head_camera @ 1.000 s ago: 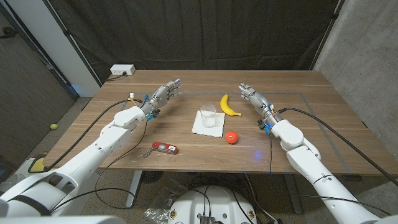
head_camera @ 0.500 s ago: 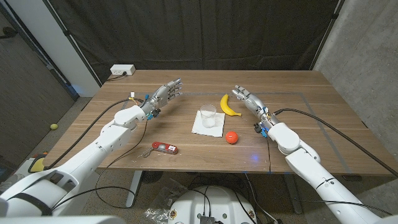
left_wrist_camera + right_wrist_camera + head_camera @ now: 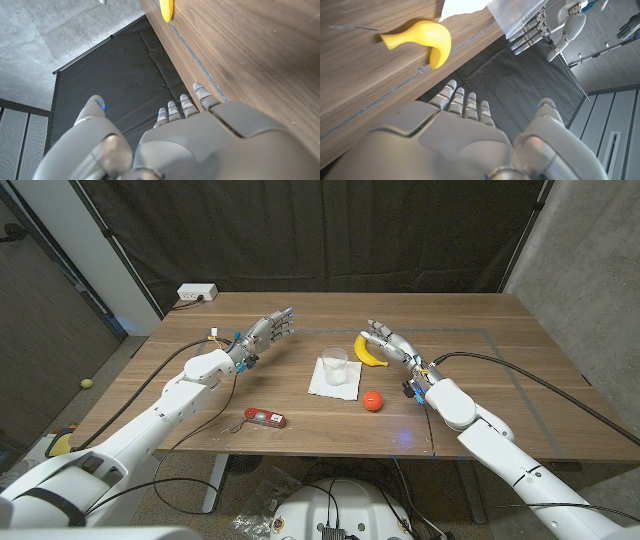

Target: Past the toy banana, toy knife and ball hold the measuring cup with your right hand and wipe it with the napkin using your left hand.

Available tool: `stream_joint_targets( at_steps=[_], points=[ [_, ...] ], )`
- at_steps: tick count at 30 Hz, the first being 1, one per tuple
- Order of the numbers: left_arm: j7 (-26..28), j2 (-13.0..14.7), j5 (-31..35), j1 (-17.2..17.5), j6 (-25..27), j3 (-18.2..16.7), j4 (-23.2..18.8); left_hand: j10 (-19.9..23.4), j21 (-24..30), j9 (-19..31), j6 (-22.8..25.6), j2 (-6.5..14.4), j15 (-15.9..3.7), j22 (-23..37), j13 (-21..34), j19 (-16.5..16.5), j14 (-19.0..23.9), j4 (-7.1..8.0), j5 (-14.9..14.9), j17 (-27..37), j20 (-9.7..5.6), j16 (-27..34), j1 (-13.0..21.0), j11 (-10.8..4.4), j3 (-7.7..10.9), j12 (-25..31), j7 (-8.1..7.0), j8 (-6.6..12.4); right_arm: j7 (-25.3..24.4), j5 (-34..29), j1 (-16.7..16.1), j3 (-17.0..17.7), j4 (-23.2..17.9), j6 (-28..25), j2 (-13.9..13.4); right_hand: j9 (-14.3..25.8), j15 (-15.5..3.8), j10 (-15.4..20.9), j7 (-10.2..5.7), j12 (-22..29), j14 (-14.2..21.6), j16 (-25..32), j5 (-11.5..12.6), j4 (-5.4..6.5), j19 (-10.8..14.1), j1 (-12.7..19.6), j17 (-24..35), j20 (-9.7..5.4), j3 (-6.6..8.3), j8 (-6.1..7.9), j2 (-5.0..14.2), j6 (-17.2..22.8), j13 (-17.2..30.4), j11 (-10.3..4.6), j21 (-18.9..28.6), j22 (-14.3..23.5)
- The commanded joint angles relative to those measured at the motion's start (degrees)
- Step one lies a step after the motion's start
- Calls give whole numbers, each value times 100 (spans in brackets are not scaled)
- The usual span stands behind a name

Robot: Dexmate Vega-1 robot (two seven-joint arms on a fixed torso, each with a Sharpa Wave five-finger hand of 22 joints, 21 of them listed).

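A wooden table is seen from above, with two robot arms reaching in from the near corners; the clear measuring cup stands upright on a white napkin near the middle of the table; neither hand touches them. The right hand hovers with its fingers spread and empty, just beside the yellow banana, which lies to the right of the cup; the right wrist camera shows the banana close ahead of that hand's fingers. The left hand is raised to the left of the cup, well apart from it, fingers spread and holding nothing. A small red ball sits near the napkin's right corner; a red-handled knife lies near the front edge, on the left.
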Motion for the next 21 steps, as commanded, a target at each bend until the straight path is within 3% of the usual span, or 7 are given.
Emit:
stream_joint_targets(
  at_steps=[1,14,21],
  points=[
    [-83,-12,-1,-68,33,33,72,26,13,3,23,37,-64,9,9,22,-6,36,44,7,18,44,34,2,0,51,2,8,-285,-357,147,-476,-246,-150,-395,31,9,-13,53,42,27,31,43,-56,46,150,21,56,43,13,24,-133,13,-27,17,9],
    [-107,-15,-25,-55,24,23,77,26,15,0,23,64,-62,9,8,21,-6,49,45,2,21,42,35,6,-13,48,3,1,-690,-882,361,-1033,-578,-701,-657,36,-48,-32,228,58,105,46,112,-190,212,469,21,37,103,39,-25,-300,17,-62,55,-14],
    [-96,2,-45,-13,13,4,37,37,15,-1,34,71,-62,10,8,19,-4,54,45,0,26,43,33,13,-20,52,-5,2,-771,-1019,470,-1253,-751,-1072,-773,44,-87,-111,362,44,101,31,189,-255,274,699,23,30,96,64,-155,-365,23,-97,54,-32]
  ],
)
